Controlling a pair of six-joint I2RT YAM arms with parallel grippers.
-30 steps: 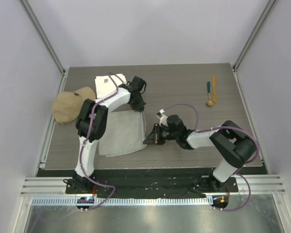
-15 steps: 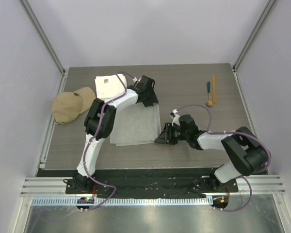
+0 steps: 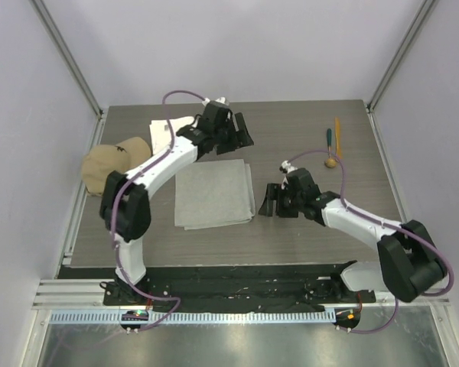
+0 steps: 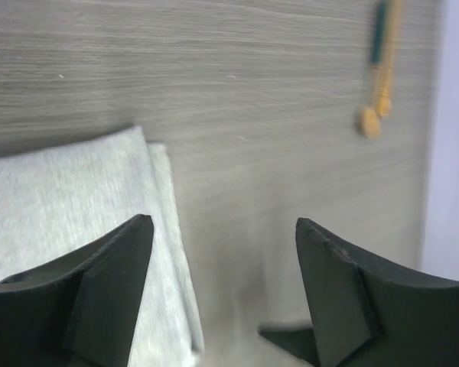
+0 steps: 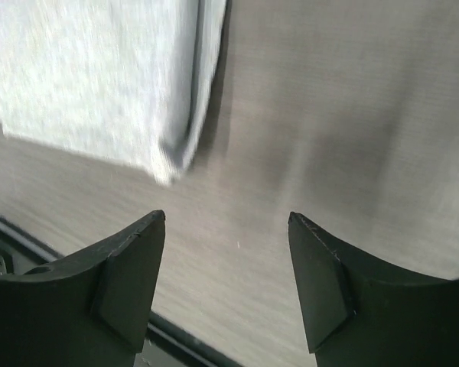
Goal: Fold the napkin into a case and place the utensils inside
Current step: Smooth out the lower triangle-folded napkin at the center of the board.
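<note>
Napkin (image 3: pixel 214 195): lies flat on the table (image 3: pixel 306 229), centre-left, folded to a rough square. Doubled layers show along its right edge. Neither claw holds it.

Left gripper (image 3: pixel 241 131): released, jaws wide apart with nothing between them. It hangs over the bare table just past the napkin's far right corner.

Right gripper (image 3: pixel 268 200): released, jaws spread and empty. It sits just beside the napkin's right edge, near the near corner, not touching the cloth.

Utensils (image 3: pixel 333 144): two pieces lying close together at the far right of the table, well apart from the napkin.

Towel (image 3: pixel 162 131): far left, partly under the left arm. Cap (image 3: pixel 111 162): at the left edge, beside the towel.
</note>
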